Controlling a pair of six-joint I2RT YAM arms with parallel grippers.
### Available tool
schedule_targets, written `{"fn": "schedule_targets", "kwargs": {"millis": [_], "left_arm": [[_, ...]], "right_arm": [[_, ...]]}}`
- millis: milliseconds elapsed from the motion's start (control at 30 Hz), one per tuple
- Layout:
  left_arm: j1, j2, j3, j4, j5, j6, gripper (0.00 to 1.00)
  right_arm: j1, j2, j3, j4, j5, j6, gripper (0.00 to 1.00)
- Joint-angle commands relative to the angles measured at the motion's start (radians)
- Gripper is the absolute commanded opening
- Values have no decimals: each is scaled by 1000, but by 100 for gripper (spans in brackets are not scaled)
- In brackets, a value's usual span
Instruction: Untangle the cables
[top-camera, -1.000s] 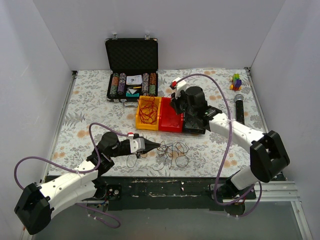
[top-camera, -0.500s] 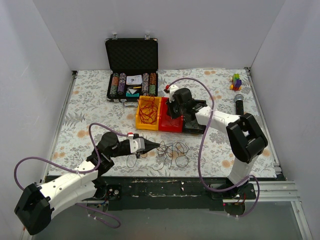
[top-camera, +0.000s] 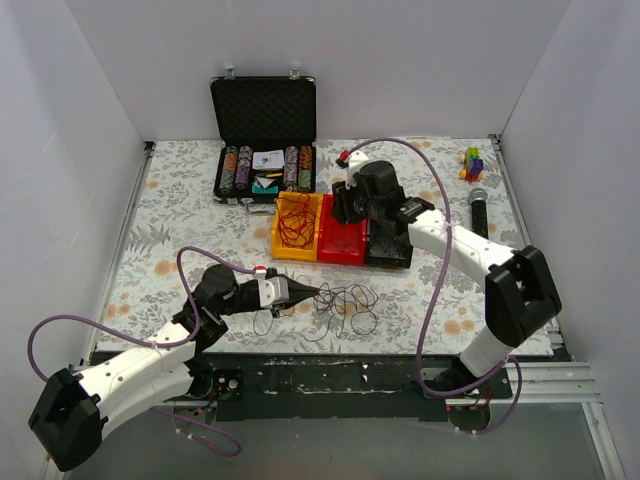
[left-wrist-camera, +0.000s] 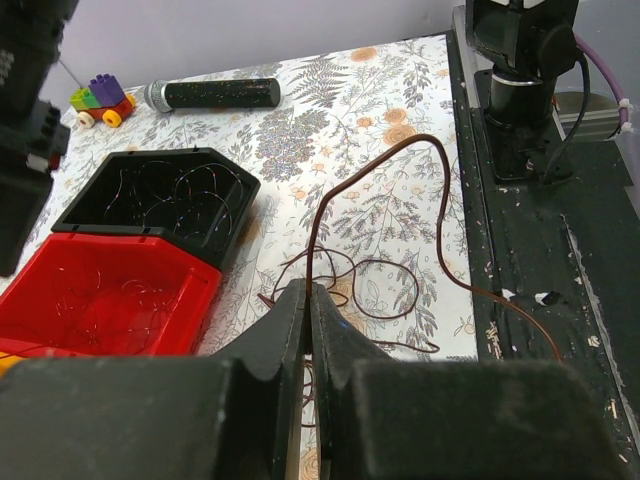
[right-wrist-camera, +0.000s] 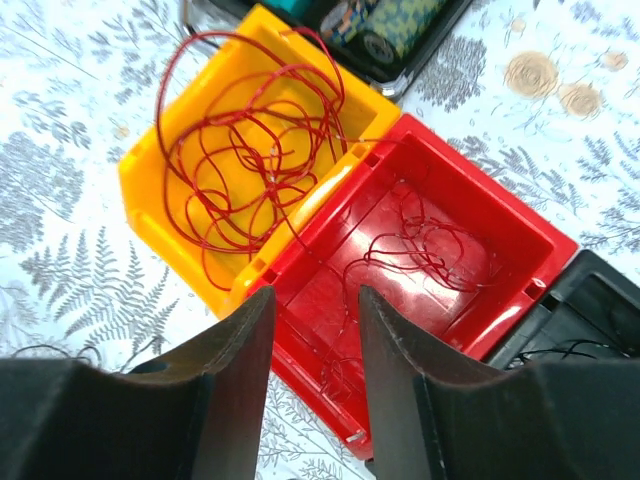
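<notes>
A loose nest of dark brown cables lies on the table near the front edge. My left gripper is shut on one dark brown cable, which arches up from the closed fingertips. My right gripper hovers open and empty over the red bin. In the right wrist view the right gripper is above thin red wires in the red bin. Looped red cables fill the yellow bin.
A black bin with thin dark wires stands right of the red bin. An open black poker-chip case is at the back. A microphone and toy bricks lie at the far right. A black rail edges the table front.
The right arm's elbow has swung in and partly back out while its gripper stays over the red bin. The left arm and its held cable have not moved.
</notes>
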Motion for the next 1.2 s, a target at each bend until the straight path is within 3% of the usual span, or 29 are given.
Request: {"fn": "schedule_targets", "kwargs": {"millis": [0, 200, 400, 633, 733, 800, 933, 967, 1167], "left_arm": [[8, -18, -7, -4, 14, 0, 0], [14, -10, 3, -10, 21, -3, 0], [28, -2, 13, -39, 24, 12, 0], [52, 1, -7, -44, 24, 20, 0], [65, 2, -6, -44, 29, 17, 0], [72, 4, -4, -47, 27, 15, 0], [83, 1, -3, -58, 35, 6, 0], [81, 1, -3, -61, 38, 5, 0], [81, -8, -4, -61, 47, 2, 0]], "right_arm": [[-3, -107, -19, 40, -3, 11, 45], [19, 29, 143, -2, -69, -61, 54], [62, 220, 332, -95, 2, -169, 63], [96, 295, 376, -76, 43, -208, 62], [108, 321, 395, -72, 48, -224, 56], [112, 324, 393, -56, 98, -224, 46], [111, 292, 354, 3, 210, -213, 7], [111, 275, 338, 16, 254, -215, 1], [94, 185, 229, 40, 350, -193, 1]]}}
